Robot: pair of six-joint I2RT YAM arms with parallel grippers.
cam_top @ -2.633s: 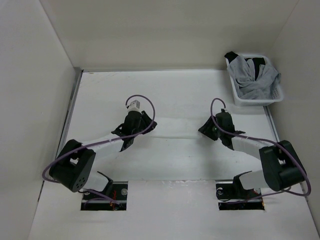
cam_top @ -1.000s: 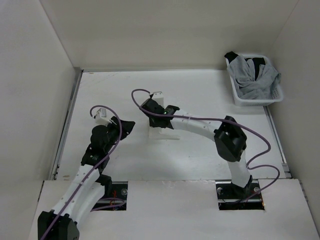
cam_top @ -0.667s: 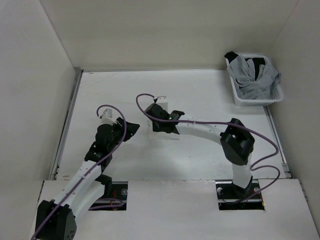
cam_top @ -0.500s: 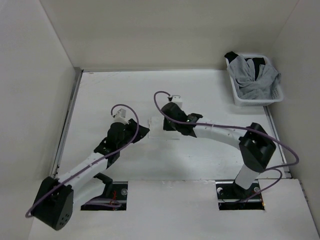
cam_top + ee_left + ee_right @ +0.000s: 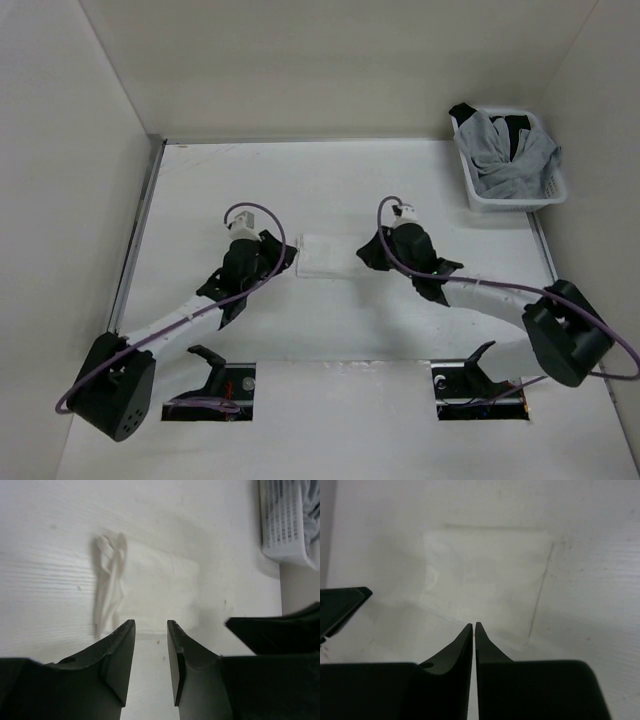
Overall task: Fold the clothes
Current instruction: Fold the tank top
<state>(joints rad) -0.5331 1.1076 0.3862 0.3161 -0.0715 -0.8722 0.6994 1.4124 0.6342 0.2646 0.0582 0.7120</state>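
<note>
The clothes (image 5: 325, 256) lie as a small folded white rectangle on the table between my two arms. In the left wrist view the clothes (image 5: 150, 592) show bunched straps at their left edge, just beyond my fingertips. My left gripper (image 5: 288, 259) (image 5: 151, 625) is open and empty, pointing at the bundle's left edge. My right gripper (image 5: 364, 254) (image 5: 474, 625) sits just off the right side, its jaws almost touching with nothing between them. From the right wrist the clothes (image 5: 485, 575) look flat and smooth. The tip of the left gripper (image 5: 340, 605) shows at the left of that view.
A white basket (image 5: 505, 203) with grey and black cloth stands at the back right; the basket (image 5: 285, 525) also shows in the left wrist view. White walls close in the table (image 5: 200, 190) on the left, back and right.
The right arm has drawn back to the right off the clothes and its jaws have closed. The left arm has swung in toward the bundle's left edge. The clothes now lie folded small.
</note>
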